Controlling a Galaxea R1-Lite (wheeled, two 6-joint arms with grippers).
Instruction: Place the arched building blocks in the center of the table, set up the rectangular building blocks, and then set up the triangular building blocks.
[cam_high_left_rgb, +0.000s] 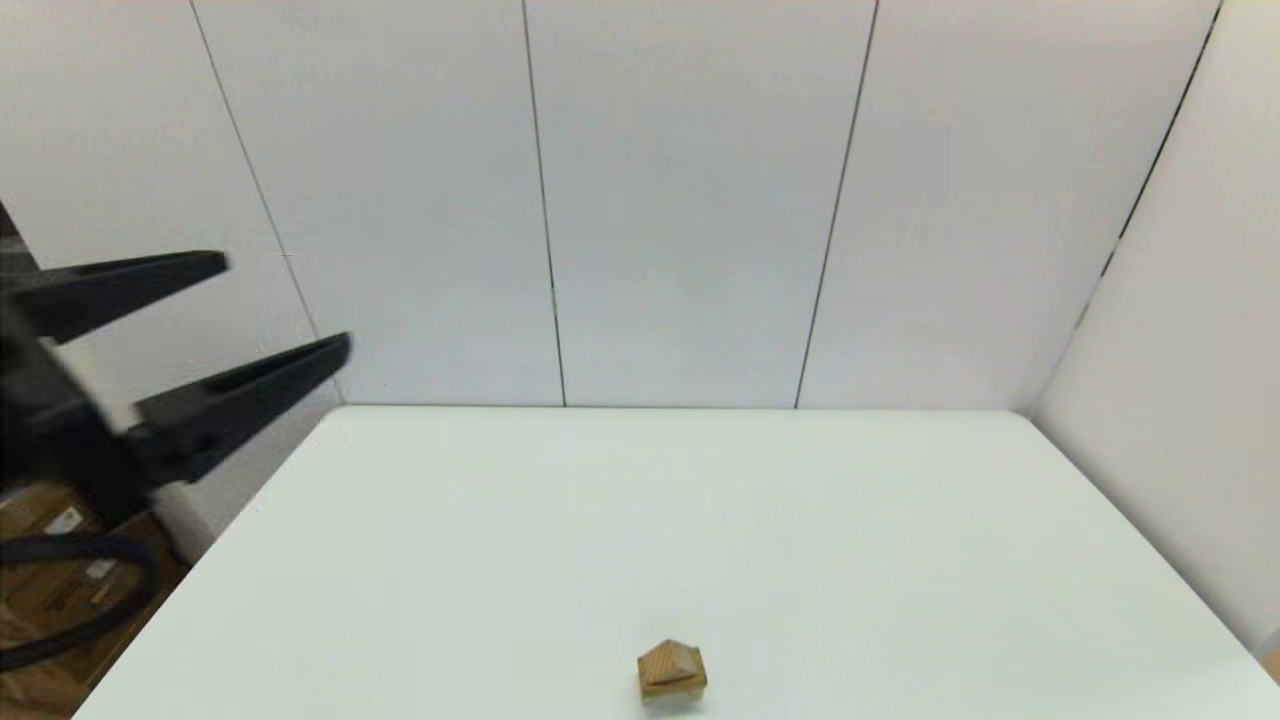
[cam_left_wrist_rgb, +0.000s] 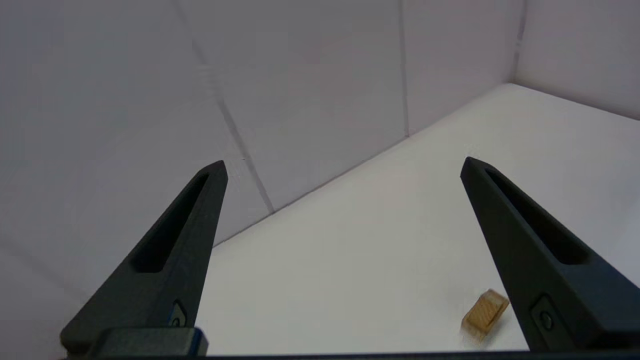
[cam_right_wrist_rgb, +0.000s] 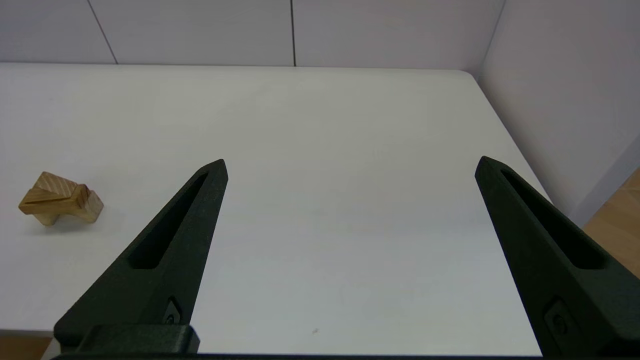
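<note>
The three wooden blocks stand as one small stack near the table's (cam_high_left_rgb: 700, 520) front edge, at mid-width. The triangular block (cam_high_left_rgb: 670, 658) sits on top, the rectangular slab (cam_high_left_rgb: 672, 684) under it. In the right wrist view the wedge (cam_right_wrist_rgb: 50, 183) rests on the slab (cam_right_wrist_rgb: 75, 200), and a leg of the arched block (cam_right_wrist_rgb: 48, 218) shows beneath. The left wrist view shows the stack (cam_left_wrist_rgb: 484, 312) only as a tan lump. My left gripper (cam_high_left_rgb: 285, 305) (cam_left_wrist_rgb: 344, 165) hangs open and empty, high off the table's left side. My right gripper (cam_right_wrist_rgb: 351, 163) is open and empty, low over the table's near right part, outside the head view.
White wall panels (cam_high_left_rgb: 690, 200) close the table's back and right sides. Cardboard boxes (cam_high_left_rgb: 40, 590) lie beyond the left edge, and a black cable hangs from my left arm. Wooden floor (cam_right_wrist_rgb: 615, 225) shows past the right edge.
</note>
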